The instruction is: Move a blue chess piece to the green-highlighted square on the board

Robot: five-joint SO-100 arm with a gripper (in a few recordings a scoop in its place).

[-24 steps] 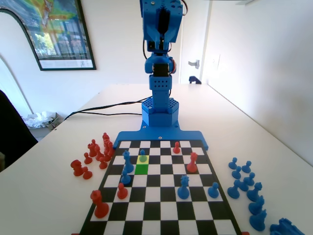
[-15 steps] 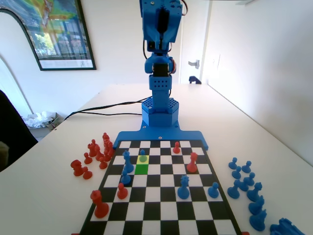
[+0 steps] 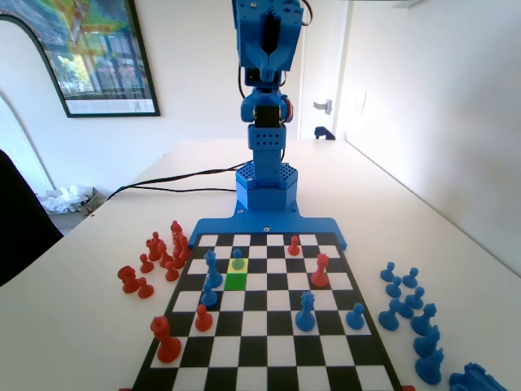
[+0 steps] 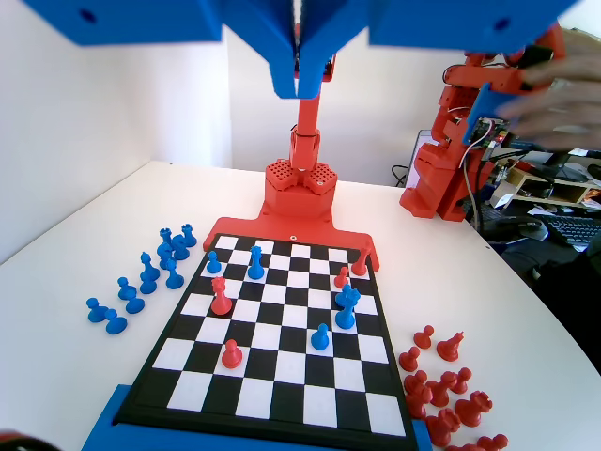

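High over the board (image 4: 282, 371), the gripper (image 4: 300, 80) hangs with jaws together. From them, the pawn (image 4: 320, 337) stands upright toward 6 o'clock, its green square (image 3: 236, 282) just nearer the fixed camera.

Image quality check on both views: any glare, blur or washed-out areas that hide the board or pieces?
Fixed view: bright daylight, walls and table washed pale, yet the board, green-highlighted square and blue chess piece read sharply. Wrist view: the shut pincer is close and soft, a hand at upper right is blurred, the board is crisp.

The blue arm (image 3: 266, 98) is plastic with a perforated hexagonal base, a black cable apparently behind it.
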